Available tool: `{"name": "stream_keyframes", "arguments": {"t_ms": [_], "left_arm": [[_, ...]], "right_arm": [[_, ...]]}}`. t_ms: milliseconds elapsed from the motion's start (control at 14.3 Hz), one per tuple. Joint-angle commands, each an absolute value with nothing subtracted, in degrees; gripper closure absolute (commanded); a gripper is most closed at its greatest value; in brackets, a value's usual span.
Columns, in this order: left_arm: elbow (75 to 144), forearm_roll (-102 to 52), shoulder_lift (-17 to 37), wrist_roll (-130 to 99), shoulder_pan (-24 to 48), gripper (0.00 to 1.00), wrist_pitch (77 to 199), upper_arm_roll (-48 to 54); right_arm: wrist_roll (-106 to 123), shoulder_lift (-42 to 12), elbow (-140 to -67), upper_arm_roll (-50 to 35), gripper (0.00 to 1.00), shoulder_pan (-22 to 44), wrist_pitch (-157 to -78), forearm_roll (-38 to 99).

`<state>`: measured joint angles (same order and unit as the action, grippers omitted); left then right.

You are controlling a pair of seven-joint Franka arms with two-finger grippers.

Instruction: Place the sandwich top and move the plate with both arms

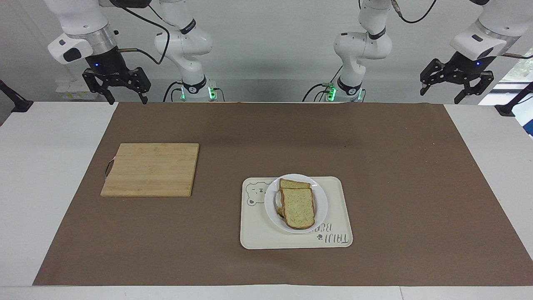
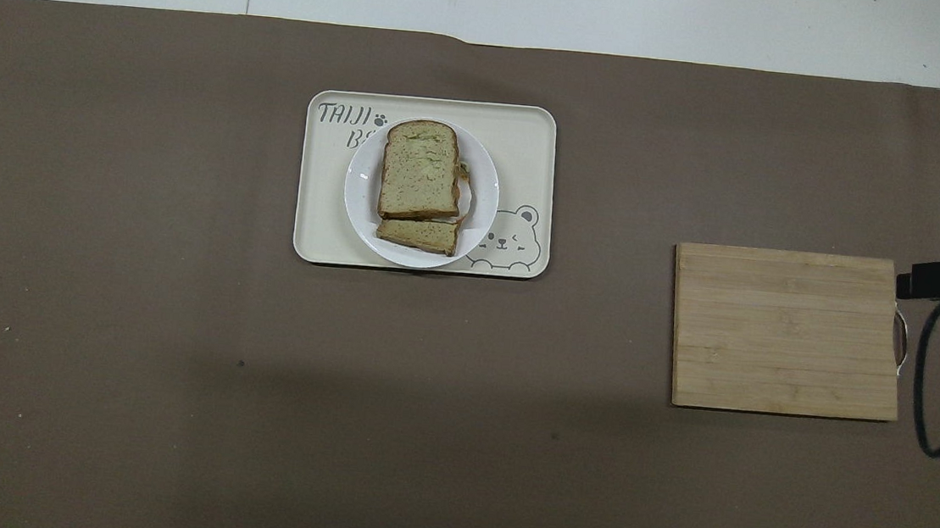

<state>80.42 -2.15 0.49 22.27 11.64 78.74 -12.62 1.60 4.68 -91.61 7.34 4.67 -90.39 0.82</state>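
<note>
Both grippers hang empty, fingers spread: left gripper (image 1: 455,88), right gripper (image 1: 117,88), each above its own table corner. Sandwich top (image 1: 297,207) sits on the plate (image 1: 321,203), inside the tray (image 1: 338,223).

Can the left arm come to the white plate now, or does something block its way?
Probably yes. The left gripper hangs open, high at its own end of the table. Only bare brown mat lies between it and the plate, which sits on the tray. The cutting board lies toward the right arm's end.
</note>
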Motion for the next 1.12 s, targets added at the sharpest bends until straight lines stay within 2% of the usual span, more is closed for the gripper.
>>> {"name": "stream_keyframes", "arguments": {"t_ms": [0, 1050], "left_arm": [[82.27, -0.70, -2.10, 20.13, 11.96, 0.00, 78.40, -12.66], [83.58, -0.79, -3.78, 14.85, 12.04, 0.00, 79.89, -12.48]], "right_arm": [[2.81, 5.71, -92.64, 6.86, 0.00, 3.96, -90.62, 1.23], [2.81, 5.71, -92.64, 6.86, 0.00, 3.96, -90.62, 1.23]]}}
